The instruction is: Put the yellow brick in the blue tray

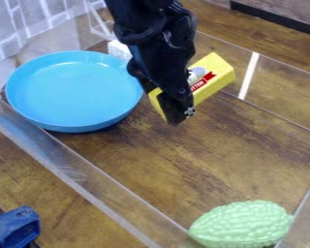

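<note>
Blue tray (54, 97) sits on the wooden counter (235, 155) left of the gripper (174, 108), holding nothing. Gripper points steeply downward, jaws clamped tight on the near end of the yellow brick (212, 76), which extends up and right behind it. Green gourd (242, 225) lies well apart, lower right.

From where I stand, the wooden table (184, 174) lies bare through its middle, open for a hand to pass. At nine o'clock the blue tray (70, 89) fills the left side. The black arm (151, 39) blocks twelve o'clock. A green gourd (242, 224) sits at five o'clock. Clear plastic walls (67, 165) fence the near-left edge.
</note>
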Robot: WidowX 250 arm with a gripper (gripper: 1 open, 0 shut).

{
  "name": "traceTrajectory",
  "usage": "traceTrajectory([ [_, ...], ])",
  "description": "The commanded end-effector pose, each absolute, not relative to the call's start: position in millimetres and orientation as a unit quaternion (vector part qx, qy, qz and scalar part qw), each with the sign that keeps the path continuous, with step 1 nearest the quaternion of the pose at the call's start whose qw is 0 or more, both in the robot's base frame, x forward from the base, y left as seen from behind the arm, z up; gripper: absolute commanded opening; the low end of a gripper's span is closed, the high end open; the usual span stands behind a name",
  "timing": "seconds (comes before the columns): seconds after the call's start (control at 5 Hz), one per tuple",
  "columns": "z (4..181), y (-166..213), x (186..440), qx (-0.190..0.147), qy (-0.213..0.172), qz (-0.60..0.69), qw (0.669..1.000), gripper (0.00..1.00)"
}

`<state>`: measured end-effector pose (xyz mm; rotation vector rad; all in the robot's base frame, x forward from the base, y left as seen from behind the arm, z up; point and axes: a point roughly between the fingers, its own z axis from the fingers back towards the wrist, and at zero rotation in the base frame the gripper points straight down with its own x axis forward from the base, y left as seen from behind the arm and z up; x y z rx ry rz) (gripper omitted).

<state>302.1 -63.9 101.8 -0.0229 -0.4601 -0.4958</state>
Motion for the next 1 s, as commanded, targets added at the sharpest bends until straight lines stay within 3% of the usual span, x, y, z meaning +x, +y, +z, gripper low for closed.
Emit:
traceTrajectory([
  [0.0, 117.5, -61.9, 317.5, -0.005, -0.258, -0.237, 0.937, 0.0],
  [0.6, 113.4, -74.5, 353.3, 0.0, -0.254, -0.236, 0.938, 0.0],
  [0.8, 119.1, -85.3, 352.0, 0.003, -0.252, -0.236, 0.939, 0.0],
])
